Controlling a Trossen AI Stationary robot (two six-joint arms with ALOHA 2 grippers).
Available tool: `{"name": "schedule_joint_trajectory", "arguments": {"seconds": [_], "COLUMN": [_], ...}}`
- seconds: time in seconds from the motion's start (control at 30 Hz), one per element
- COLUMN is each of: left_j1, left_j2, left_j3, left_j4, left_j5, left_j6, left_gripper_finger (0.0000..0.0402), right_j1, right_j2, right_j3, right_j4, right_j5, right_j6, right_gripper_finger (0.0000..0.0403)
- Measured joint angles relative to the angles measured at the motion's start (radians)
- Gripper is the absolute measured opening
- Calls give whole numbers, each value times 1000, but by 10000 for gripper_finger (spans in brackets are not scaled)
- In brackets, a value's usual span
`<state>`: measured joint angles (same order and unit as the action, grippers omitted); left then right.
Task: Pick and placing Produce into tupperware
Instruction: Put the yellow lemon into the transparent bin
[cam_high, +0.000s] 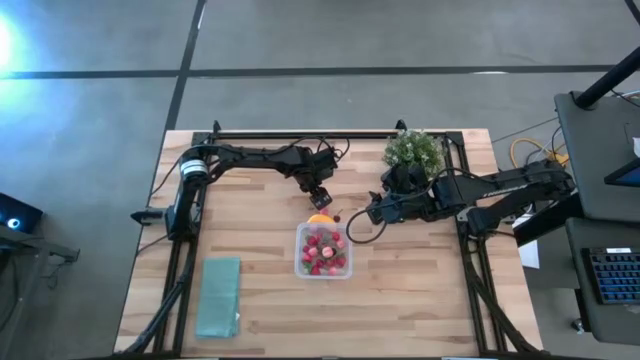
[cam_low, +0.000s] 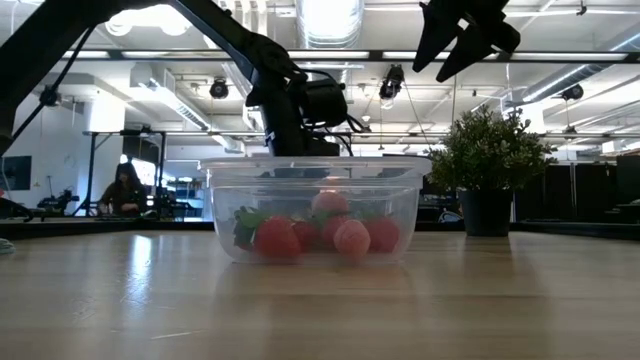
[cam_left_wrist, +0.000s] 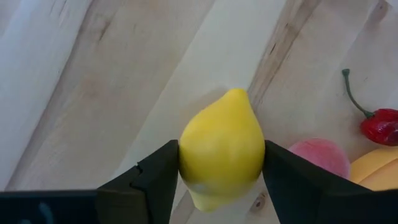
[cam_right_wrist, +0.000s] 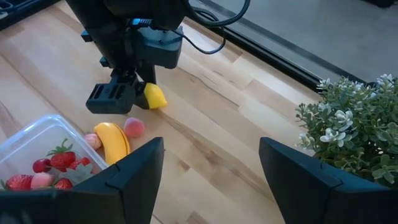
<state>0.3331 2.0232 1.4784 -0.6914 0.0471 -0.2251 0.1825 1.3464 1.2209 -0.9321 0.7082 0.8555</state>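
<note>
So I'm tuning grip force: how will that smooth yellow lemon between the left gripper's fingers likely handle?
The smooth yellow lemon keeps its full shape between the left gripper's dark fingers, so it is probably stiff. Its glossy, tapered skin could slip out. Set down, its rounded body would likely roll on the wooden table.

A clear, rounded-square plastic tupperware box (cam_high: 323, 251) sits near the table's middle, holding red strawberry pieces (cam_low: 278, 238). Just beyond its far rim lie a pink fruit (cam_right_wrist: 134, 127), an orange-yellow piece (cam_right_wrist: 113, 140) and a small red fruit.
</note>
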Motion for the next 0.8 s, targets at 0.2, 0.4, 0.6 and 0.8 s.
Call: {"name": "schedule_joint_trajectory", "arguments": {"seconds": [0.2,0.4,0.6,0.8], "left_j1": [-11,-40,-131,-236], "left_j2": [-13,-146,-342,-415], "left_j3": [-2,6,-9,-40], "left_j4": [-10,-29,-32,-29], "left_j5": [54,75,80,108], "left_j6": [0,-2,-7,-164], "left_gripper_finger": [193,185,198,200], "right_j1": [0,0,0,0], "right_j2": [0,0,0,0], "right_j3": [0,0,-2,-16], "right_j4": [-7,-7,-6,-6], "right_j5": [0,-7,-64,-91], "right_j6": [-4,-42,-101,-167], "right_gripper_finger": [259,255,255,255]}}
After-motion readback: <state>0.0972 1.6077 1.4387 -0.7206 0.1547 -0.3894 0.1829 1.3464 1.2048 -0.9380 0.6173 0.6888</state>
